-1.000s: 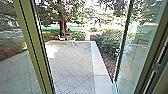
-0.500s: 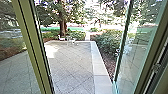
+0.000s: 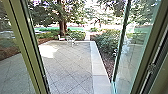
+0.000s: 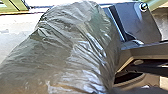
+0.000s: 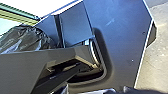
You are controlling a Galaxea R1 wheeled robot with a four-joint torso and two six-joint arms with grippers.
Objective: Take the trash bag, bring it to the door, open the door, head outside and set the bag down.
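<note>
Since the trash bag (image 4: 72, 47) bulges so close to the left wrist camera, I cannot tell whether the left gripper is clenched on it or released. The right gripper's state I cannot tell either. Grey and shiny, the bag is creased into long folds and lies partly in front of the robot's dark plate (image 4: 140, 22). From the right wrist it appears beyond the jointed bar (image 5: 60, 56), which hides part of it. Its exact clock position about the robot is more than I can tell.

Further out, taking twelve o'clock as straight ahead of the head camera, a yellow-green post (image 3: 23, 47) with dark edging leans at about ten to eleven o'clock. Between one and two stands the glass door (image 3: 132, 50), open at an angle to the doorway, and just beside it is the frame (image 3: 150, 55) with a metal fitting (image 3: 151, 67).

Through the opening at twelve, the paved yard (image 3: 67, 62) runs outward in diagonal joints, with a pale border (image 3: 99, 68) toward one and a sunlit patch (image 3: 48, 51) near eleven. At its far end, between eleven and twelve, white furniture (image 3: 60, 37) sits near a tree trunk (image 3: 62, 26). Shrubs (image 3: 106, 41) grow between twelve and one.
</note>
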